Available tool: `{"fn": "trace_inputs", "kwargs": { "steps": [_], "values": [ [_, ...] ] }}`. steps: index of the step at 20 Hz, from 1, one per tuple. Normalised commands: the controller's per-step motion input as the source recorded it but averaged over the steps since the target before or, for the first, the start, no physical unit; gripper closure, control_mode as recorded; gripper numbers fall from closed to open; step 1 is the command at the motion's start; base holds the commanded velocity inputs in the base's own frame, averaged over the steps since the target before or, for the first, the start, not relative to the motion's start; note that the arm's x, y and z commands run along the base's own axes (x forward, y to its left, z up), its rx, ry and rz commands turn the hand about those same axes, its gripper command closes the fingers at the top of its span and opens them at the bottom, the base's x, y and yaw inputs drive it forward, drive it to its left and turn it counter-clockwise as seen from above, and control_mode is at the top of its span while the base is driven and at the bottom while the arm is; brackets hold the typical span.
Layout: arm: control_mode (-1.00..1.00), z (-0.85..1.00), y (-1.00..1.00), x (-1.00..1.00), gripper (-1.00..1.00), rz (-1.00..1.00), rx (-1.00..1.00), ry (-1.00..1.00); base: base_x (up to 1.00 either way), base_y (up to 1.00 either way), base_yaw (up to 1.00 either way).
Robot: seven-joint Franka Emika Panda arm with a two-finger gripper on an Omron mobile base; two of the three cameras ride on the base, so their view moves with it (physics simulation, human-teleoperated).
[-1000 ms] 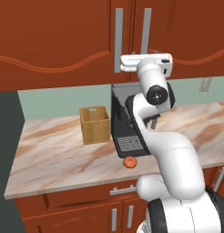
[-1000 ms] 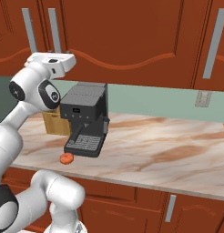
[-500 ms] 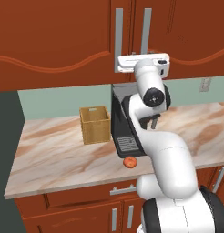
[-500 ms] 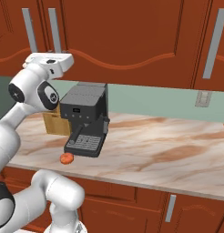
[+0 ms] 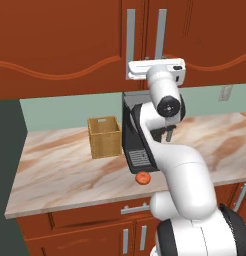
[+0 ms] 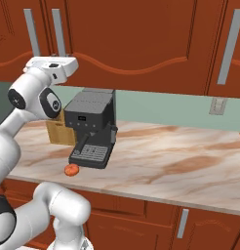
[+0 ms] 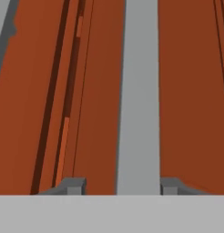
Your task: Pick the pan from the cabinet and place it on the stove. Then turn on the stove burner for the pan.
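Gripper [image 7: 121,185] is up at the cabinet [image 5: 60,45] doors with its jaws spread wide — the two fingertips [image 7: 72,185] sit either side of a vertical silver bar handle [image 7: 137,95], with a gap on the left side only, so nothing is clamped. Hand view looks straight along that handle, red-brown door wood to each side and a dark seam line running parallel on the left. From the left base view the white hand [image 5: 156,69] sits level at the lower ends of the two handles [image 5: 130,42] where the doors meet; exact contact with the wood can't be judged from there. Right base view has the same hand [image 6: 52,66] just below the pair of handles [image 6: 58,31], under the wavy moulding. Both doors are shut, and the pan is not visible with them closed. Below the hand, on the marble counter [image 6: 190,156], a dark coffee machine [image 6: 90,127] stands against the green backsplash; an open wooden box [image 5: 104,136] is just beside it on the far side from the wall outlet [image 6: 218,106]. A small orange-red fruit [image 5: 142,178] lies on the counter right in front of the machine's drip tray — near the front edge. Lower cabinets with short handles [image 5: 135,209] run beneath the counter.
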Motion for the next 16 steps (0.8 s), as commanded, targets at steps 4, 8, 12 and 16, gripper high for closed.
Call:
{"fn": "trace_inputs", "kwargs": {
  "steps": [4, 8, 12, 16],
  "values": [
    [-1.0, -0.09, 0.0, 0.03, 1.0, 0.01, 0.0, 0.04, 0.0, 0.0, 0.0],
    [-1.0, 0.0, -0.11, 0.0, 1.0, 0.06, 0.0, 0.01, 0.0, 0.0, 0.0],
    [-1.0, 0.0, -0.2, 0.0, 1.0, 0.08, 0.0, 0.0, 0.0, 0.0, 0.0],
    [-1.0, 0.0, -0.23, -0.01, 1.0, 0.08, 0.0, 0.02, 0.0, 0.0, 0.0]
  ]
}}
